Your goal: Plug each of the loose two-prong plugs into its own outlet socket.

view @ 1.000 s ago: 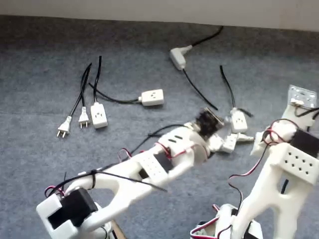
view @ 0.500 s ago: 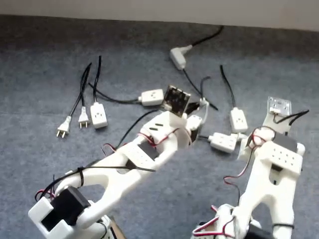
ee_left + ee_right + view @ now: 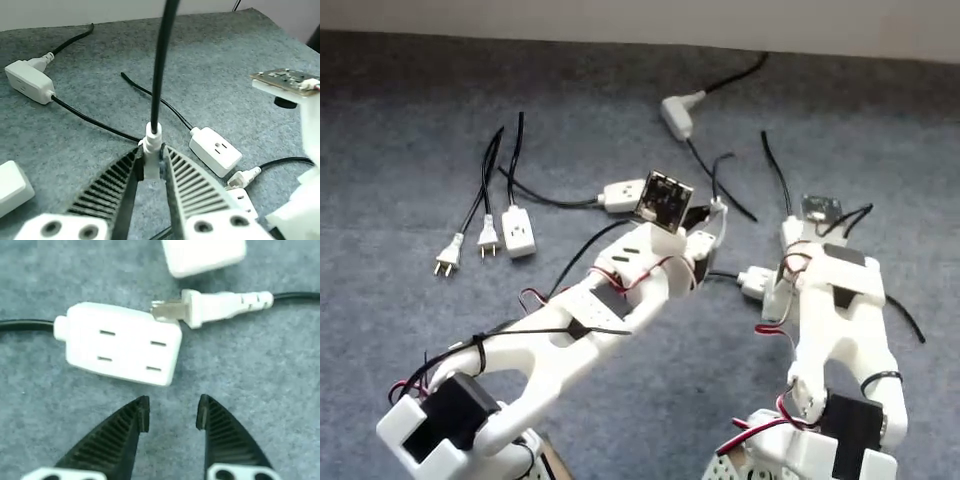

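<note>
My left gripper (image 3: 151,170) is shut on a white two-prong plug (image 3: 151,150), held off the carpet with its black cord rising from it; in the high view this gripper (image 3: 705,242) is mid-table. My right gripper (image 3: 173,414) hangs open just above the carpet, next to a white multi-outlet socket (image 3: 120,342). A second white plug (image 3: 215,306) lies with its prongs against that socket's corner. From above, the right gripper (image 3: 775,298) is beside the same socket (image 3: 752,280).
Two loose plugs (image 3: 448,257) (image 3: 487,240) and a socket (image 3: 518,233) lie at the left. Another socket (image 3: 625,195) is mid-table, a white adaptor (image 3: 678,113) at the back. One more socket (image 3: 216,151) lies past the right arm. Black cords cross the grey carpet.
My left gripper was already holding the plug off the carpet near the multi-outlet socket and moved it a little toward the middle. The right arm swung left and came down beside that socket.
</note>
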